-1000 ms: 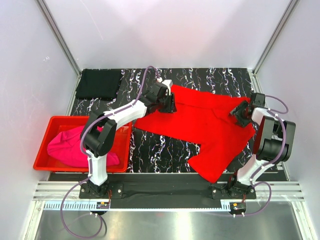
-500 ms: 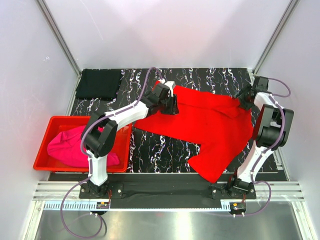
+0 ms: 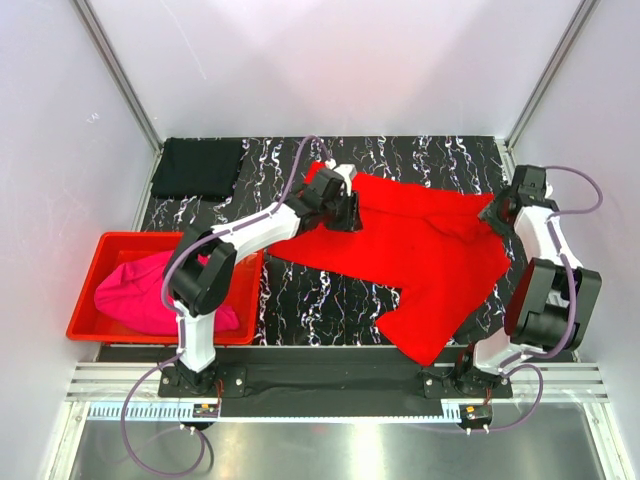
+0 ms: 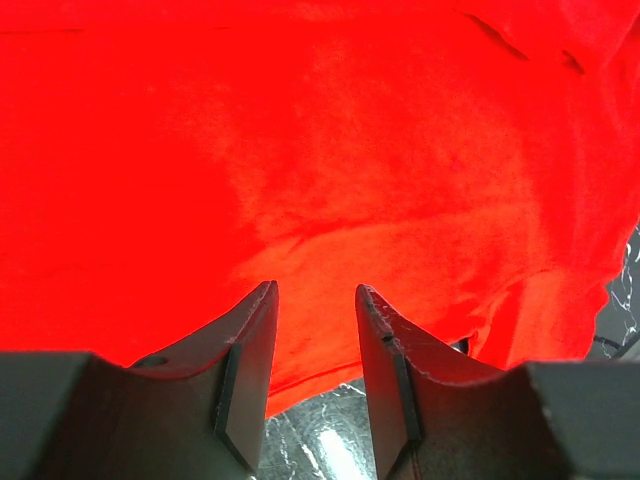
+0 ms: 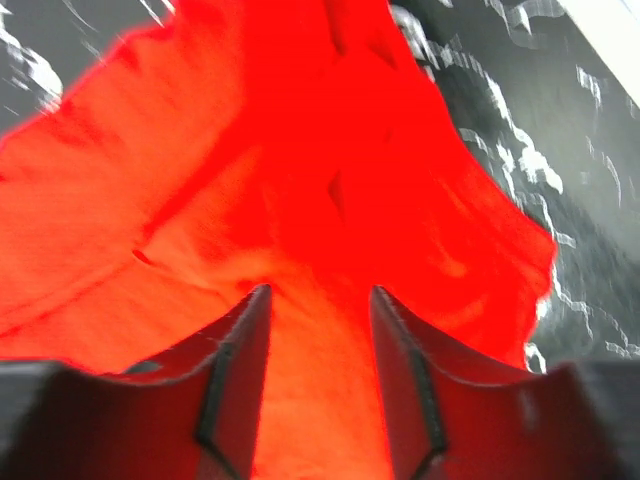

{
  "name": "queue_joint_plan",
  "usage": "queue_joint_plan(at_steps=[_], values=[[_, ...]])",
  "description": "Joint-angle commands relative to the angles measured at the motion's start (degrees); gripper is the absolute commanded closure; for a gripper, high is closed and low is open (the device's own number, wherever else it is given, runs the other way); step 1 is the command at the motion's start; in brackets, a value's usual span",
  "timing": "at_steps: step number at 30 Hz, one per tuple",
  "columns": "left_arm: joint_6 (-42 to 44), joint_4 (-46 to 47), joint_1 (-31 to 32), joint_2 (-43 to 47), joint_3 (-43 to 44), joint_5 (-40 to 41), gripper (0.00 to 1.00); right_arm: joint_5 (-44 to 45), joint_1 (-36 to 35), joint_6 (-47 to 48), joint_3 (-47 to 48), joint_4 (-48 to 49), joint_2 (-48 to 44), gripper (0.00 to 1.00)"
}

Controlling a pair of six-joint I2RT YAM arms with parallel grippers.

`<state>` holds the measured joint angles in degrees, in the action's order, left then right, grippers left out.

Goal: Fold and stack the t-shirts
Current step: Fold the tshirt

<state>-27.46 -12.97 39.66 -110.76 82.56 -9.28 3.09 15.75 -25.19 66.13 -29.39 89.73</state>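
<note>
The bright red t-shirt [image 3: 420, 250] lies spread open on the black marbled table [image 3: 320, 295], with one part trailing toward the near edge. My left gripper [image 3: 348, 208] is open over the shirt's far-left edge; in the left wrist view its jaws [image 4: 315, 290] straddle the hem of the red cloth [image 4: 300, 150], holding nothing. My right gripper [image 3: 494, 214] is open at the shirt's far-right corner; red cloth [image 5: 250, 180] lies between and beyond its jaws [image 5: 320, 290]. The black t-shirt [image 3: 200, 167] lies folded at the back left. The magenta t-shirt [image 3: 150, 295] is bunched in the bin.
The rigid red plastic bin [image 3: 85, 290] stands at the left near edge. White enclosure walls and metal posts close in the table on three sides. Bare marbled table shows beside the shirt in the right wrist view [image 5: 560, 130].
My right arm swung outward to the back right, then came slightly nearer, drawing the shirt's right corner out flatter. My left gripper shifted slightly toward the near right on the left edge.
</note>
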Motion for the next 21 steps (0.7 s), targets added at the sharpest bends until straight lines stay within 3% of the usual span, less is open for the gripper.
queue_joint_plan(at_steps=[1,2,5,13,21], values=[[0.04,1.99,1.12,1.60,2.07,-1.71,0.59,-0.18,-0.80,0.32,-4.60,1.95,-0.44,0.56],[0.48,1.90,1.12,1.69,1.99,-1.53,0.59,-0.54,-1.24,-0.12,-6.34,2.92,-0.35,0.64],[1.09,1.37,1.30,1.78,2.16,-0.92,0.59,-0.72,-3.44,-0.21,-8.03,6.61,1.75,0.73],[1.71,0.76,1.30,0.90,2.78,-0.21,0.59,-0.02,-4.41,1.11,-4.70,11.72,11.06,0.67],[1.98,0.23,1.30,-0.16,3.30,-0.04,0.60,0.69,-4.41,1.64,-0.39,11.90,13.89,0.64]])
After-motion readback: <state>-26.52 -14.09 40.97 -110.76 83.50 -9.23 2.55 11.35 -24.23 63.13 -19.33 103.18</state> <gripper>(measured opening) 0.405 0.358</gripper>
